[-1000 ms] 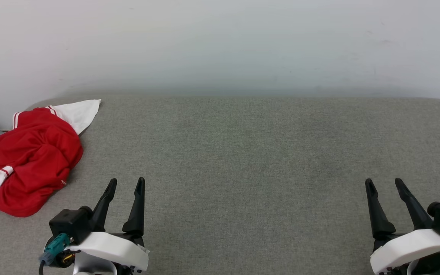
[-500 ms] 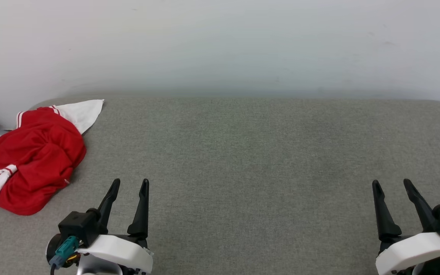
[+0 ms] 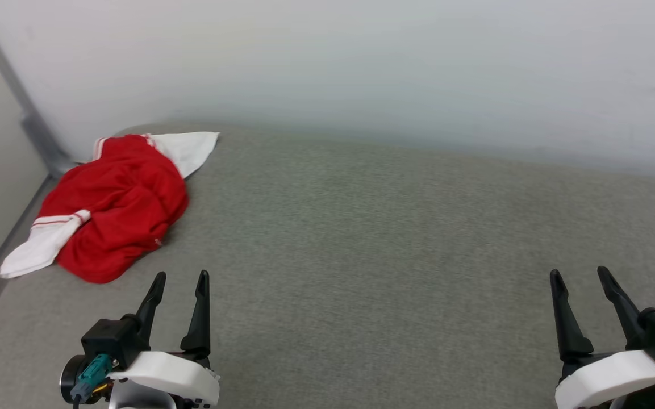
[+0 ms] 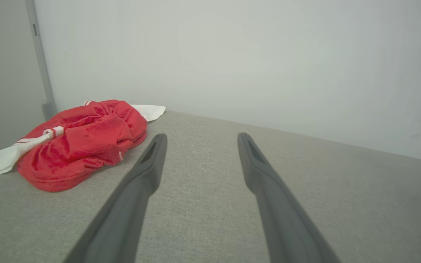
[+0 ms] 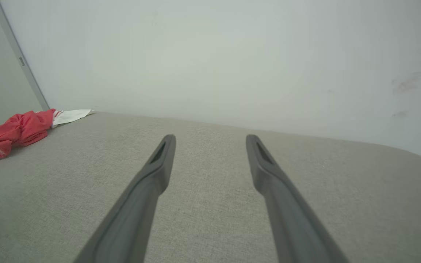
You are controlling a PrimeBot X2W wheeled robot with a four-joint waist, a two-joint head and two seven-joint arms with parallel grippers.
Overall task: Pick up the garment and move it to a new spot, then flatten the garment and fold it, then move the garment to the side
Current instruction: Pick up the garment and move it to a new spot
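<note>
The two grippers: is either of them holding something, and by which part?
Nothing is held. The left gripper and the right gripper are open and empty; the red jersey lies crumpled on the grey surface, apart from both.

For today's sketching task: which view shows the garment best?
Head view: the whole crumpled garment, both white sleeves, from above. Left wrist view shows it side-on; right wrist view shows it small, cropped at the edge.

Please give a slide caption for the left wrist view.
Open left claw over grey surface, crumpled garment lying untouched ahead.
</note>
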